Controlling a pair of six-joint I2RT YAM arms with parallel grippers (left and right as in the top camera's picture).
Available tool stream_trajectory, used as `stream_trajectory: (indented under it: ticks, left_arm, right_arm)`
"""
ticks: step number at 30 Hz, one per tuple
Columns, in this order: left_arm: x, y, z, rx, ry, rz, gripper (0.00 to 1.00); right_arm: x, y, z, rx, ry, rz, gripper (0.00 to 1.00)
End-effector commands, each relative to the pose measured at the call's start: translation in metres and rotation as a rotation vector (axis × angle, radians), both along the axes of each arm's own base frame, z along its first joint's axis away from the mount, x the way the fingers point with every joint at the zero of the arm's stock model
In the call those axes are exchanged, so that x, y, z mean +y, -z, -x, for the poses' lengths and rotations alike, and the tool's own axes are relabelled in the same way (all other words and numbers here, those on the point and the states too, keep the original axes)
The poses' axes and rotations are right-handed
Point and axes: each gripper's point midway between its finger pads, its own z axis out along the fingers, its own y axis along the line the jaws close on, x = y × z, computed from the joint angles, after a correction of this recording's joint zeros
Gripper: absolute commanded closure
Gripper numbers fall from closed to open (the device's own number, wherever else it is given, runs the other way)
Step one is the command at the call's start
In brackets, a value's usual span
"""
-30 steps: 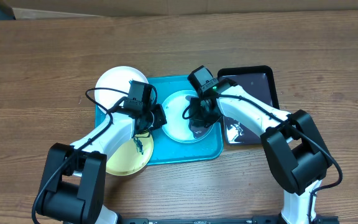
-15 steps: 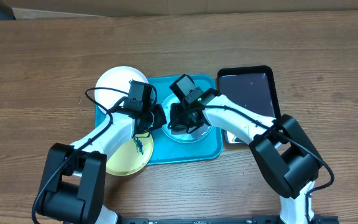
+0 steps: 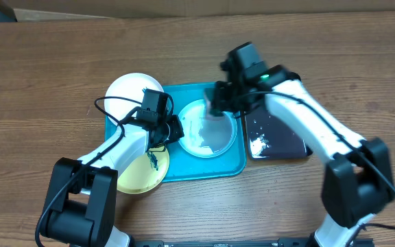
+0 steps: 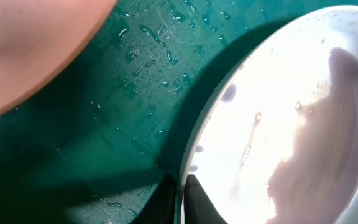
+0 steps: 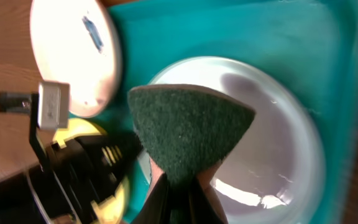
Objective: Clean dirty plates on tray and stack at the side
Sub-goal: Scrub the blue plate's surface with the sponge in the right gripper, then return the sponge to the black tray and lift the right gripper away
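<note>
The pale mint-green plate (image 3: 208,132) lies on the teal tray (image 3: 204,168). My left gripper (image 3: 177,129) is shut on its left rim; in the left wrist view the rim runs between the fingers (image 4: 180,200), and the plate (image 4: 278,124) looks wet. My right gripper (image 3: 219,103) is shut on a dark green sponge (image 5: 188,130) and holds it above the plate's far edge (image 5: 272,155). The white plate (image 3: 125,92) with a blue smear lies at the tray's far left corner. The yellow plate (image 3: 139,177) with dark smears lies at the near left, partly under my left arm.
A smaller black tray (image 3: 283,134) with white foam on it stands right of the teal tray. The teal tray floor (image 4: 135,74) is wet. Bare wooden table surrounds everything.
My right gripper with the sponge swept left across the mint plate, then rose and moved back over the plate's far right edge. My left gripper has stayed clamped on the rim.
</note>
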Motion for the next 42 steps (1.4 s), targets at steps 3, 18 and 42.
stream_trajectory:
  ticks: [3, 18, 42]
  left_arm:
    - [-0.003, 0.004, 0.003, 0.008, 0.024, -0.007, 0.85]
    - [-0.003, 0.004, 0.002, 0.006, 0.024, -0.006, 0.73]
    - [-0.009, 0.01, 0.001, -0.012, 0.044, -0.047, 0.66]
  right_arm:
    - [-0.078, -0.002, -0.009, -0.009, 0.023, 0.128, 0.96]
    - [-0.18, 0.086, 0.017, 0.071, 0.132, 0.503, 0.96]
    - [-0.261, 0.027, -0.031, 0.011, 0.382, 0.476, 0.29]
